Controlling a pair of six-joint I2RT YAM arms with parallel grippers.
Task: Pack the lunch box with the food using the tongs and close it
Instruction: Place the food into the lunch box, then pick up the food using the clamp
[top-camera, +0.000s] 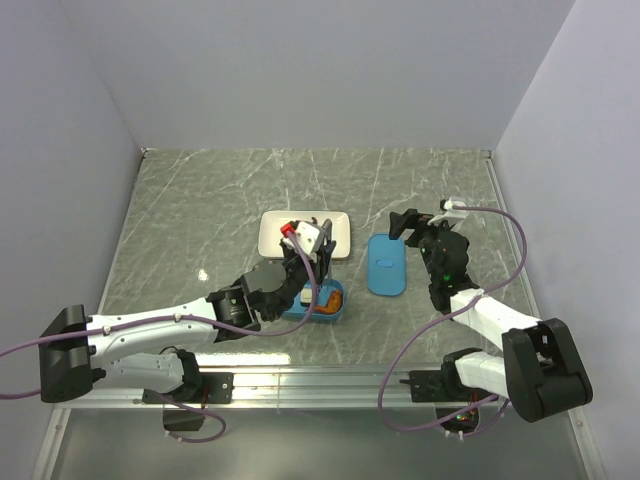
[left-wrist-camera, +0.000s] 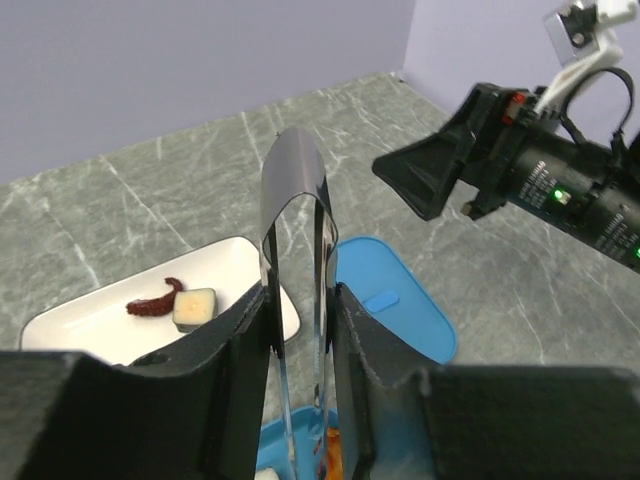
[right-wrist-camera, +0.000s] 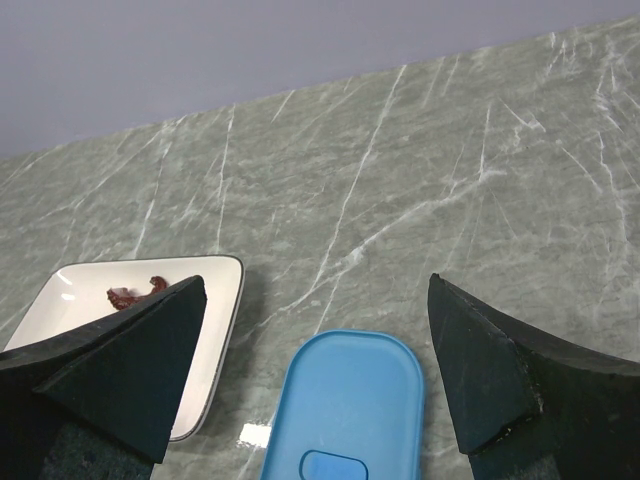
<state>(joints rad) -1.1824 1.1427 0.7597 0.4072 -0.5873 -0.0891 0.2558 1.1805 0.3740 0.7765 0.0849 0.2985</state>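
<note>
My left gripper (top-camera: 308, 262) is shut on the tongs (left-wrist-camera: 295, 170), which are thin grey metal. Their bend points up and both legs reach down into the open blue lunch box (top-camera: 338, 300). The leg tips stand slightly apart beside an orange-red piece of food (left-wrist-camera: 336, 452) in the box (left-wrist-camera: 300, 440). On the white plate (left-wrist-camera: 240, 262) lie a dark red curved piece (left-wrist-camera: 152, 302) and a whitish cube (left-wrist-camera: 194, 308). The flat blue lid (right-wrist-camera: 350, 400) lies on the table to the right of the box. My right gripper (right-wrist-camera: 318, 290) hovers open well above the table near the lid's far end, holding nothing.
The white plate (top-camera: 340, 232) sits just behind the lunch box, the lid (top-camera: 386, 265) between the two arms. The right arm's black wrist (left-wrist-camera: 520, 170) is close on the left gripper's right. Pale lavender walls bound the marble table on three sides.
</note>
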